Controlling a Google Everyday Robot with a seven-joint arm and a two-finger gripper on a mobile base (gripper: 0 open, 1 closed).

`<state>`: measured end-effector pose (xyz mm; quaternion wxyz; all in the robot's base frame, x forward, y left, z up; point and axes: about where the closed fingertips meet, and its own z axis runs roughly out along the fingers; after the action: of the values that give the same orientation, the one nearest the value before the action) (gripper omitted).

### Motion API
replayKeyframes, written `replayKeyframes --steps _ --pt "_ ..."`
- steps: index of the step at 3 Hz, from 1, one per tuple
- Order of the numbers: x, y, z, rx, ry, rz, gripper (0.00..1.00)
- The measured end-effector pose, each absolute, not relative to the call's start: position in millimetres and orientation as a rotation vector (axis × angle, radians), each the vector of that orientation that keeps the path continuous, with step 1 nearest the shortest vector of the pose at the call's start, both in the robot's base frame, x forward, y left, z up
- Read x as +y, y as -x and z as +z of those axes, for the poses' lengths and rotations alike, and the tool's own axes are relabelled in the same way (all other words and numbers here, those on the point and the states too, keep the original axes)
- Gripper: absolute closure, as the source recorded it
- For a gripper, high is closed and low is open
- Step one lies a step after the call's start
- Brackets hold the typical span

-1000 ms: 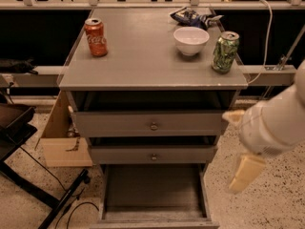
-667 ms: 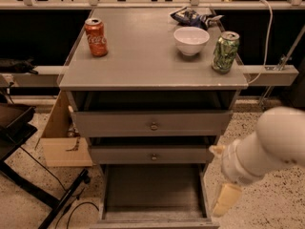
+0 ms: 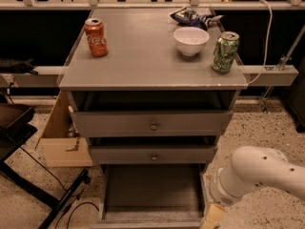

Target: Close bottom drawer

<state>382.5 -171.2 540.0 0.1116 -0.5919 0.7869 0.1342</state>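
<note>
The gripper [image 3: 213, 217] has dropped from beside the middle drawer [image 3: 153, 155] to the front right corner of the bottom drawer [image 3: 151, 190], which stands pulled well out. The gripper is spread wide. A push looks near.

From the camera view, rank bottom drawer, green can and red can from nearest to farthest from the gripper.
The gripper sits low, right of the cabinet.
1. bottom drawer: open, just left.
2. green can: top, right edge.
3. red can: top, far left.
</note>
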Motion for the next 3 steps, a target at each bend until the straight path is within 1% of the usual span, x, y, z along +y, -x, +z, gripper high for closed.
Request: replayKeyframes --steps 2,3 --pt "-167.0 -382.0 527.2 2.327 1.753 0.389 0.00" --pt "-154.1 -369.1 447.9 2.334 1.825 0.422 0.00"
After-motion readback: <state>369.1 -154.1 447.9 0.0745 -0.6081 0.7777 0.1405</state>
